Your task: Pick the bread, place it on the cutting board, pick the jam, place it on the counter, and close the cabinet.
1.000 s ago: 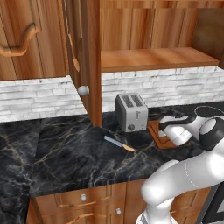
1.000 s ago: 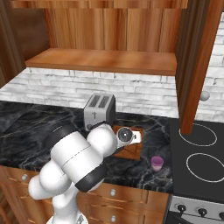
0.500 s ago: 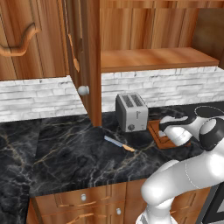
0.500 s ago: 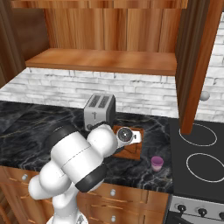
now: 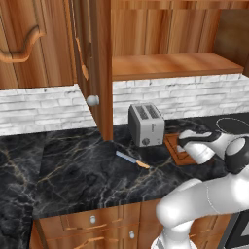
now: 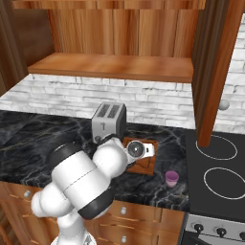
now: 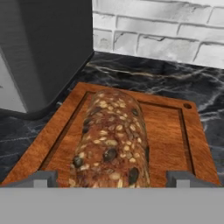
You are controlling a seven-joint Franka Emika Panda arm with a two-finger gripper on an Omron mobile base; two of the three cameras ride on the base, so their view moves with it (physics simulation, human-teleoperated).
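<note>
Black marble surface (image 5: 82, 170) with a toaster (image 5: 146, 124) mid-frame. Bread (image 7: 111, 140) lies on the board (image 7: 164, 127), lower centre of the hand view, end effector (image 7: 111, 178) spread wide around it (release looks done). Jam (image 6: 172, 178) sits lower right.

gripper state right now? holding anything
gripper: open, fingertips apart on either side of the bread, which lies on the cutting board.

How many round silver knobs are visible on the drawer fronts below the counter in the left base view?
2: one knob on the upper drawer front, one knob lower right of it. The arm may hide others.
</note>
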